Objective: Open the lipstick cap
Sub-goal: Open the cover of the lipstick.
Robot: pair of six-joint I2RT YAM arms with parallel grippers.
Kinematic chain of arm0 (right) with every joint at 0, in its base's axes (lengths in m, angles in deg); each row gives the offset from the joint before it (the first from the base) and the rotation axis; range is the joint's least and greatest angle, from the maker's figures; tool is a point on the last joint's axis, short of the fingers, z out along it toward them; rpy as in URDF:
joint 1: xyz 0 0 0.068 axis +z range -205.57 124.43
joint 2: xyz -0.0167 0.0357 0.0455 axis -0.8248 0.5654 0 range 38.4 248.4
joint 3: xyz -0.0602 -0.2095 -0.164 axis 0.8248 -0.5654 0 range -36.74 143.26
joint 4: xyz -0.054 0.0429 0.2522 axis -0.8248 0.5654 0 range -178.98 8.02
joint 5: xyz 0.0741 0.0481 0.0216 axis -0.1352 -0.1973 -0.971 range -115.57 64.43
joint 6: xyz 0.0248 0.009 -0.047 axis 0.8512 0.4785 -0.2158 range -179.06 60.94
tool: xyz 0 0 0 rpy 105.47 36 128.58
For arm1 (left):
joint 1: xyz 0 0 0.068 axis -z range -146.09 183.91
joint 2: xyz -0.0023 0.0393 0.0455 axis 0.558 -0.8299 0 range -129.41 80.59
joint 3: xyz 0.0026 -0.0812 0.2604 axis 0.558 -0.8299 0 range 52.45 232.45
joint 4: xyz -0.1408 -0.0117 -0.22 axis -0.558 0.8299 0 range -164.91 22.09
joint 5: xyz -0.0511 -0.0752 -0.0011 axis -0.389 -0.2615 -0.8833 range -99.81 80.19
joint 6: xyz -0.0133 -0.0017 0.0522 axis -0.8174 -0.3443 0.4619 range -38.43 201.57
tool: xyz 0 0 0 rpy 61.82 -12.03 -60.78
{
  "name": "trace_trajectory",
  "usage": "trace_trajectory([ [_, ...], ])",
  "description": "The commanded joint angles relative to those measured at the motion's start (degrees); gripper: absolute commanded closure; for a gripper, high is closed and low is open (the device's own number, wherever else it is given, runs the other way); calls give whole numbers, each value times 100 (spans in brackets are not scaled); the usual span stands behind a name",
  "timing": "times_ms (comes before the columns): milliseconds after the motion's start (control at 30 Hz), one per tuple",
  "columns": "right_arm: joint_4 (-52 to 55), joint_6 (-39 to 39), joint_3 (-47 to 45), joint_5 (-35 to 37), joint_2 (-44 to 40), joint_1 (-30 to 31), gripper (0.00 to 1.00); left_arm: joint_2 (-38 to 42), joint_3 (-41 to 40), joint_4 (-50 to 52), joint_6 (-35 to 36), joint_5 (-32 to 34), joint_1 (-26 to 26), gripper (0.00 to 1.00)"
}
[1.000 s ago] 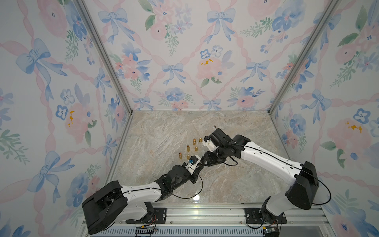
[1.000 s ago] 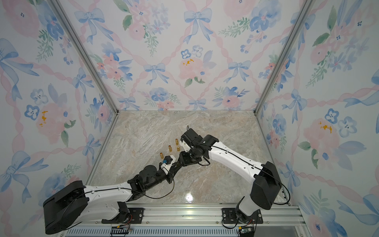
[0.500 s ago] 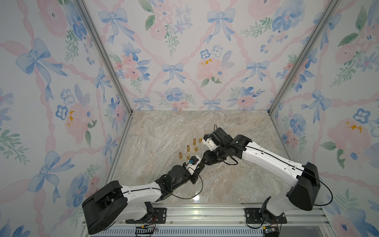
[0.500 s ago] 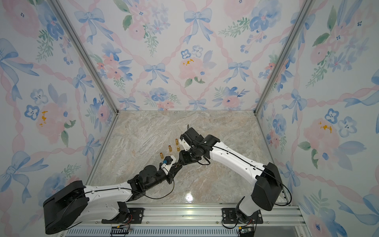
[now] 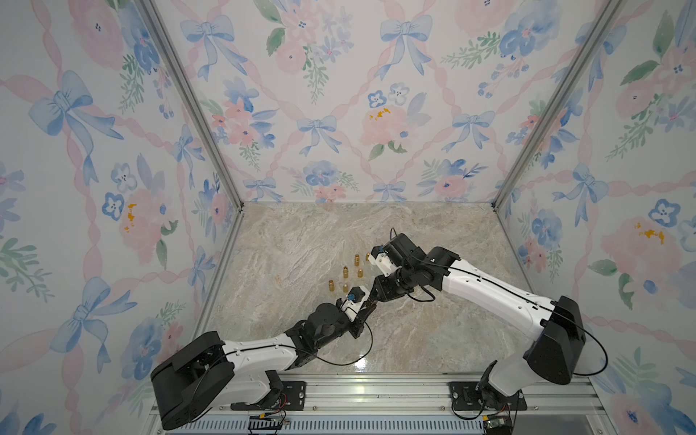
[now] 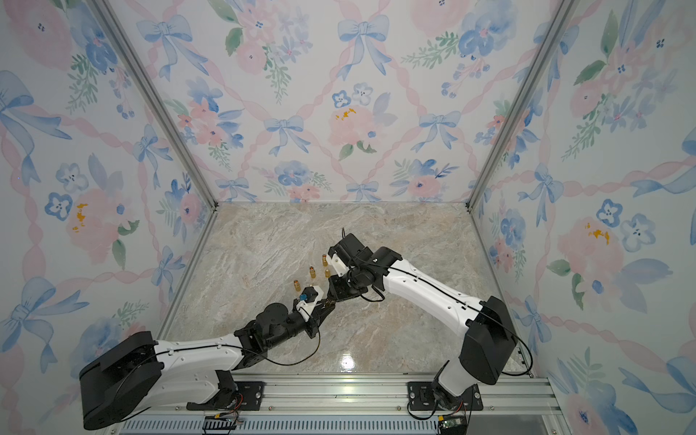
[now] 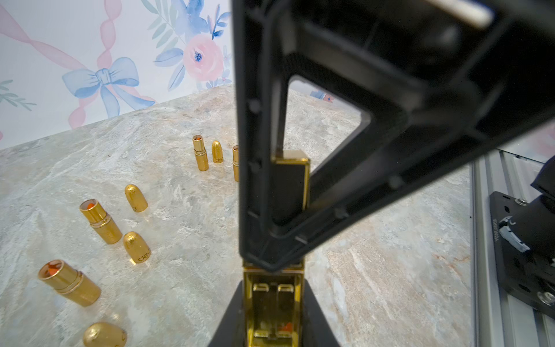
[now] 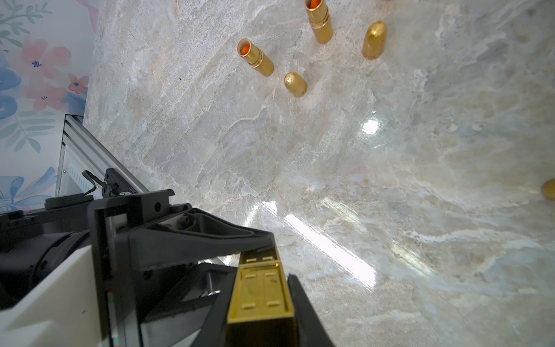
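Evidently the grasping step was in hand: a square gold lipstick was held off the marble table between the two arms. No gap between cap and body could be made out, so the cap was judged not yet pulled.

The near end of the lipstick was clamped in the narrow jaws of the left gripper. The far end, taken to be the cap, was flanked closely on both sides by the fingers of the right gripper, whose jaws were drawn narrow and appeared pressed onto it.

For the next move, a straight pull along the lipstick's length was judged to be called for, with the right gripper drawn away from the left and both grips held firm. A slip on the polished faces was to be guarded against.

Beyond the left gripper's tips and off to one side, well apart from the held lipstick, eight loose pieces were counted on the table. Four were round tubes already opened, one of them partly hidden behind a right finger, and four were bullet-shaped lids. One square lipstick was counted, and two grippers
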Motion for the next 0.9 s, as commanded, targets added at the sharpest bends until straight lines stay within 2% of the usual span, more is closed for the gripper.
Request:
trace_trajectory([
  [0,165,5,266,177,-37,-90,76,-117,9,48,-34,75,19,100],
  [300,326,15,381,195,-399,-370,76,-174,30,444,-35,209,17,100],
  [433,340,10,155,267,-496,-469,76,-32,14,444,-52,212,19,100],
  [767,-840,355,-1509,701,-674,-532,76,538,-131,444,-86,224,14,100],
  [867,-1122,513,-1911,1091,-569,-448,76,704,-194,442,-106,255,19,100],
])
